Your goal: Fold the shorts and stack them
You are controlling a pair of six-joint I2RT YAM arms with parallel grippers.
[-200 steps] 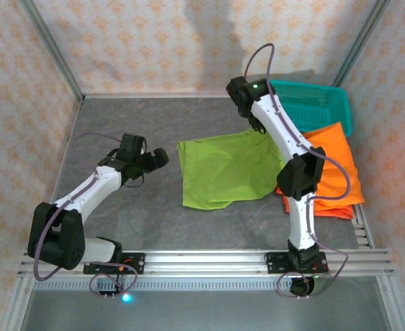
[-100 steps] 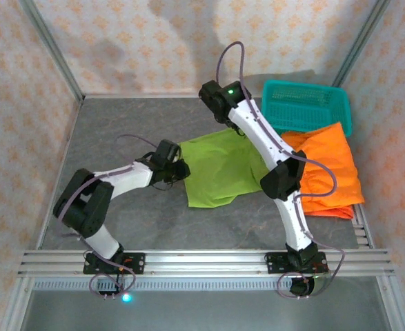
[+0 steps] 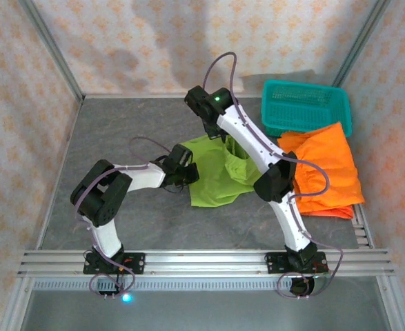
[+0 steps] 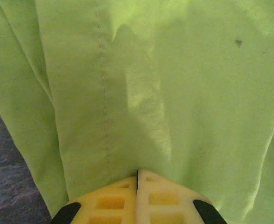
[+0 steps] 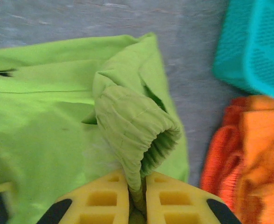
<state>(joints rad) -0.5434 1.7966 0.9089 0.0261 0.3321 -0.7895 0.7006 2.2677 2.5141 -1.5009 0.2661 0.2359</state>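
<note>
The lime-green shorts lie bunched in the middle of the table. My left gripper sits at their left edge, jaws pressed together on a thin fold of the green cloth. My right gripper is shut on the gathered elastic waist, which is lifted and pulled over toward the left. Bright orange shorts lie in a heap to the right of the right arm, their edge beside the green ones.
A teal mesh basket stands at the back right, close to the orange heap, its corner near the right wrist. Grey tabletop is bare on the left and at the back. Patterned walls enclose three sides.
The left arm reached right to the green shorts' left edge and its jaws shut there. The right gripper carried the waist leftward over the shorts, narrowing and bunching them.
</note>
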